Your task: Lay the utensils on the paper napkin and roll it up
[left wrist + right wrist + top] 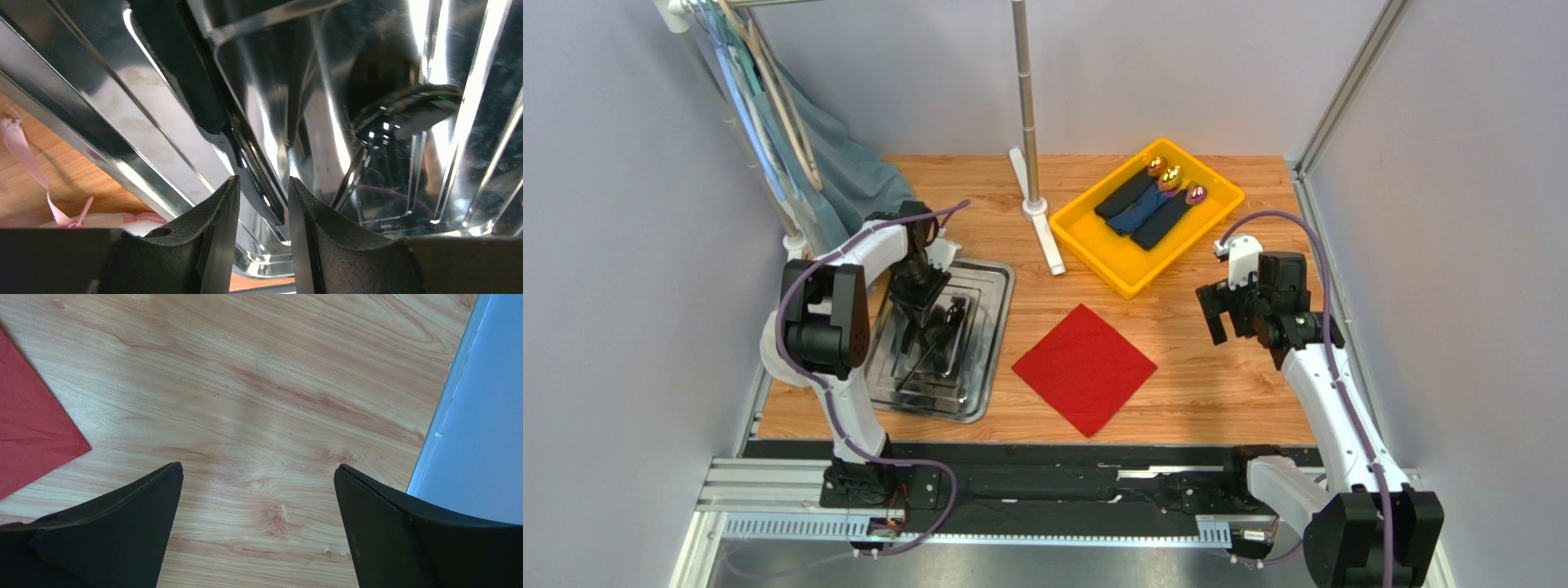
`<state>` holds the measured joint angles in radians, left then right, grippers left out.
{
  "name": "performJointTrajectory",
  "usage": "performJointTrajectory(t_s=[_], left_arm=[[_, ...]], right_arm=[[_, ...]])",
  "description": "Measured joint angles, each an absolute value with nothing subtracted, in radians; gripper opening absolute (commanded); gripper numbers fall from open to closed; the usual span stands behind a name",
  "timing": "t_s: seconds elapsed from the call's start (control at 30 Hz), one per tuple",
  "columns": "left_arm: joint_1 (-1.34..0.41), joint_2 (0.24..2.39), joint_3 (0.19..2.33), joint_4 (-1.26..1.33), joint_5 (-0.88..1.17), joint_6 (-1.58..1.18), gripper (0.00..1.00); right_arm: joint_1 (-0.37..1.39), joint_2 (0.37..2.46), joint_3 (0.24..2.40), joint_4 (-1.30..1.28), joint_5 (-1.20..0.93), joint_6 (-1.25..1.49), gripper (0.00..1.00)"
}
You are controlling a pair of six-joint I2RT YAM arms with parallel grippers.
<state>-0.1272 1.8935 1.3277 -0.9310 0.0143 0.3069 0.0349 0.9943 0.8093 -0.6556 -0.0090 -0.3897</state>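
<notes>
The dark utensils (940, 337) lie in the steel tray (995, 331) at the left. My left gripper (918, 306) is down in the tray. In the left wrist view its jaws (263, 184) stand slightly apart on either side of the blade tip of a dark-handled knife, with a gap showing. A spoon bowl (411, 104) lies further on. The red paper napkin (1085, 368) lies flat mid-table with nothing on it; its corner shows in the right wrist view (30, 435). My right gripper (1225, 321) is wide open and empty above bare wood (258, 468), right of the napkin.
A yellow bin (1100, 239) at the back right holds dark rolled napkins (1149, 202) with gold and purple heads. A stand pole (1026, 98) with a white base (1044, 233) rises behind the napkin. Hanging clothes (830, 159) are at the back left. A wall edges the table on the right (472, 416).
</notes>
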Motion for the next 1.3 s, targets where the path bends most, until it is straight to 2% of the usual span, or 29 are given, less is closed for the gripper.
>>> performJointTrajectory(t_s=[0.5, 0.67, 0.77, 0.8, 0.9, 1.3], left_arm=[[-0.107, 1.976, 1.391, -0.917, 0.006, 0.295, 0.42], [-0.103, 1.984, 1.393, -0.916, 0.002, 0.291, 0.37], [-0.103, 1.984, 1.393, -0.916, 0.002, 0.288, 0.24], [-0.103, 1.985, 1.392, -0.916, 0.004, 0.285, 0.14], [-0.103, 1.985, 1.393, -0.916, 0.007, 0.273, 0.00], [-0.113, 1.914, 1.444, -0.999, 0.083, 0.118, 0.00]], right_arm=[[0.035, 1.008, 0.809, -0.657, -0.010, -0.388, 1.00], [0.035, 1.012, 0.819, -0.666, -0.011, -0.387, 1.00], [0.035, 1.014, 0.827, -0.669, -0.014, -0.387, 1.00], [0.035, 1.015, 0.829, -0.670, -0.015, -0.387, 1.00], [0.035, 1.016, 0.832, -0.670, -0.018, -0.386, 1.00], [0.035, 1.042, 0.896, -0.702, -0.087, -0.322, 1.00]])
